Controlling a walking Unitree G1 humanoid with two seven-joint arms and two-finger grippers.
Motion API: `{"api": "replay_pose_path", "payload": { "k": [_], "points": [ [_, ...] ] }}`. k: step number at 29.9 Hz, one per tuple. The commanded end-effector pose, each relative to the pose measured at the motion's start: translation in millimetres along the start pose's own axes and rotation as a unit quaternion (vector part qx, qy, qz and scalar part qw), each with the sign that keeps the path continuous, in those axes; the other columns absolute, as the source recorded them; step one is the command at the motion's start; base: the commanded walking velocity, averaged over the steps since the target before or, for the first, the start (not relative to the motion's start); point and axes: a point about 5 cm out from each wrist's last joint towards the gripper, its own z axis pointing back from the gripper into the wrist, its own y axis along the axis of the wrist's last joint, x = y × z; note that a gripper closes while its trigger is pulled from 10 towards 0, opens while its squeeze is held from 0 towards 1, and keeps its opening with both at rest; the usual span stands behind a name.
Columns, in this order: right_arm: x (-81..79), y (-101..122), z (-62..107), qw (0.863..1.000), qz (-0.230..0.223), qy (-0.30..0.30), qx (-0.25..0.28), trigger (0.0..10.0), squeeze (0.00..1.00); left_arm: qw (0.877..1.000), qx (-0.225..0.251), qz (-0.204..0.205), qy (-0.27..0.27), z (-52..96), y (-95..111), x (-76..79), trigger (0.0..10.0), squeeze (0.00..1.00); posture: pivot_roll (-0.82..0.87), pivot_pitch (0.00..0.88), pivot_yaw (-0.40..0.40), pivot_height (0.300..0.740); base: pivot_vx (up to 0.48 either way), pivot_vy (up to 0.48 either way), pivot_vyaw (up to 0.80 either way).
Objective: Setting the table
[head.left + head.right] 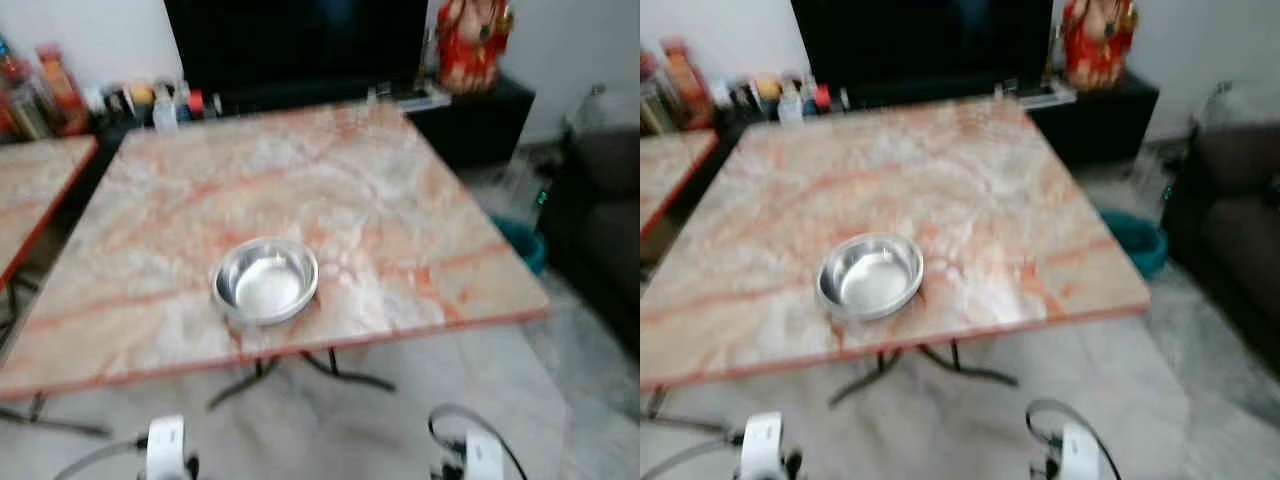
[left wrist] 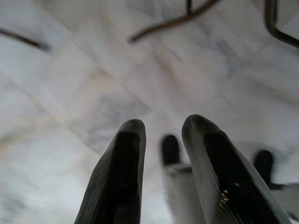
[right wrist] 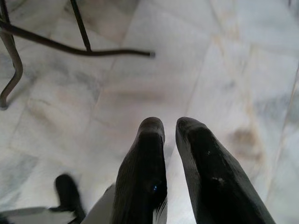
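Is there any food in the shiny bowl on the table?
Empty. The steel bowl sits upright on the marble table, and its bare shiny bottom shows with nothing inside.

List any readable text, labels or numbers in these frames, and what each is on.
No text can be read in these frames.
Bottles and jars behind the table: labels too blurred to read.
Red figure on the dark cabinet: no legible marking.
Steel bowl: plain, no print visible.
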Motion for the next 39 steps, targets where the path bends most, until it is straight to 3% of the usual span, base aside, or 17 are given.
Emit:
{"api": "replay_pose_path", "payload": {
  "k": [1, 9, 21, 30, 39],
  "points": [
    [-6.7, 3, -2.0, 1.0, 0.018, 0.018, -0.004, 10.0, 0.0, 1.0, 0.007, 0.008, 0.016, -0.1, 2, -5.3, 10.0, 0.0, 0.0, 0.0, -0.036, 0.74, 0.0, 0.0, 0.0],
    [-12.9, 7, -3.8, 0.999, 0.036, 0.036, -0.006, 10.0, 0.0, 0.999, 0.012, -0.033, -0.006, -0.9, 5, 2.7, 10.0, 0.0, 0.04, 0.0, -0.057, 0.74, 0.0, 0.0, 0.0],
    [-12.4, 0, -2.2, 1.0, -0.015, 0.008, -0.01, 10.0, 0.0, 0.997, 0.005, -0.075, -0.027, -4.4, 15, 2.4, 10.0, 0.0, 0.01, 0.0, 0.007, 0.74, 0.0, 0.169, 0.0],
    [-12.7, -1, -1.9, 1.0, -0.003, 0.003, -0.01, 10.0, 0.0, 0.996, 0.006, -0.078, -0.032, -5.4, 19, 4.6, 10.0, 0.0, 0.02, 0.0, 0.01, 0.74, 0.0, 0.29, 0.0],
    [-15.0, 2, -3.0, 1.0, -0.014, 0.009, -0.006, 10.0, 0.0, 0.996, 0.0, -0.077, -0.034, -4.4, 14, 4.9, 10.0, 0.0, 0.02, 0.0, 0.011, 0.74, 0.0, 0.303, 0.46]
  ]
}}
